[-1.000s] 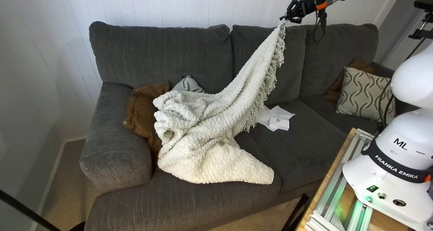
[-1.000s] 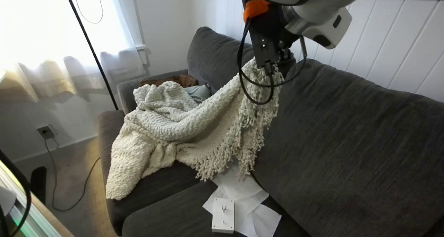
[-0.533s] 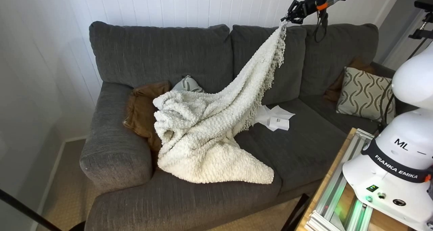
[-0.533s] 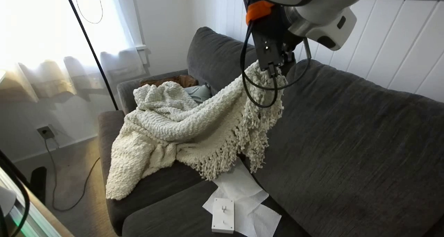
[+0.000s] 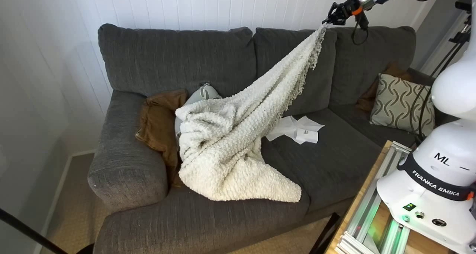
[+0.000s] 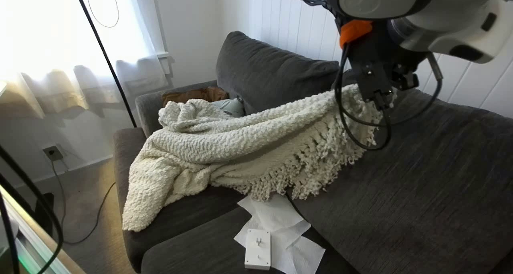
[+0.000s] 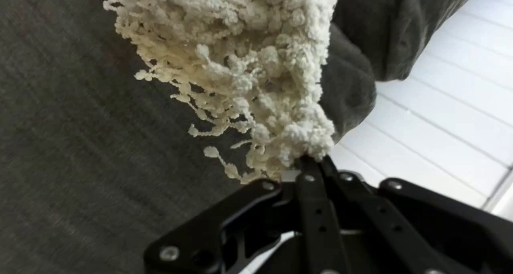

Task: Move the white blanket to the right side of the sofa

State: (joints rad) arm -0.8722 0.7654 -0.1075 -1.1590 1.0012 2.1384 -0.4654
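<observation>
Sofa (image 5: 174,62): dark grey, filling most of the frame in an exterior view.
Brown pillow (image 5: 158,124): left of centre.
Blanket (image 5: 227,146): heaped mid-frame on the sofa, fringed end stretched taut to the upper right!
Pincer (image 5: 325,22): upper right, pinching that fringed end!
Patterned pillow (image 5: 403,101): right side.

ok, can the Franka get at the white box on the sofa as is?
Probably not: the gripper is shut on the white blanket by its fringed end, so it would likely have to let go first. Nothing covers the white box, though.
</observation>
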